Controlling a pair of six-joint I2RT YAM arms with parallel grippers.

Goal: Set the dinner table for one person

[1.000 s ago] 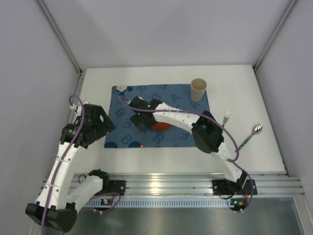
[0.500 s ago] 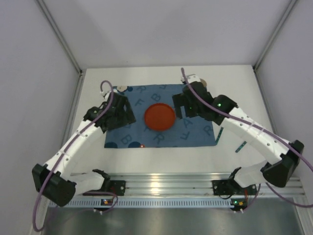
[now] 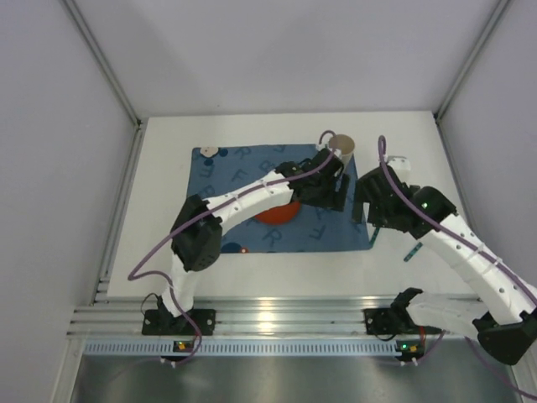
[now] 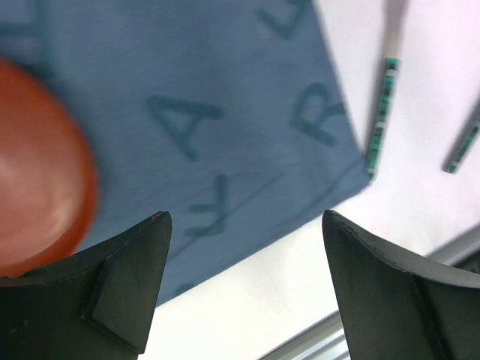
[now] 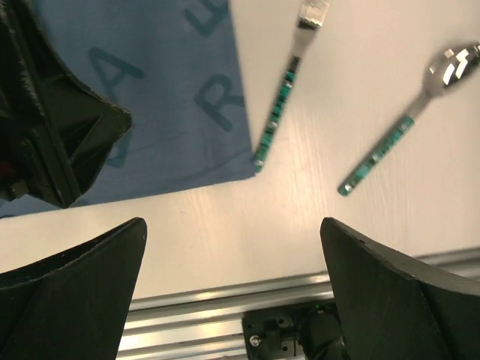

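Bright, even overhead light, soft shadows. Glare strip on aluminium rail point(image 3: 268, 317). Left wrist view motion-blurred, red plate point(image 4: 37, 172) smeared. Right wrist view sharper; spoon point(image 5: 397, 129) bowl glints.

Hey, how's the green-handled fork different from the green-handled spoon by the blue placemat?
The metal fork with a green patterned handle ends in tines; the metal spoon with a matching handle ends in a rounded shiny bowl. The fork lies right along the edge of the blue letter-printed placemat, while the spoon sits further out on the white tabletop. The spoon also slants more than the fork. Both lie flat and unheld.
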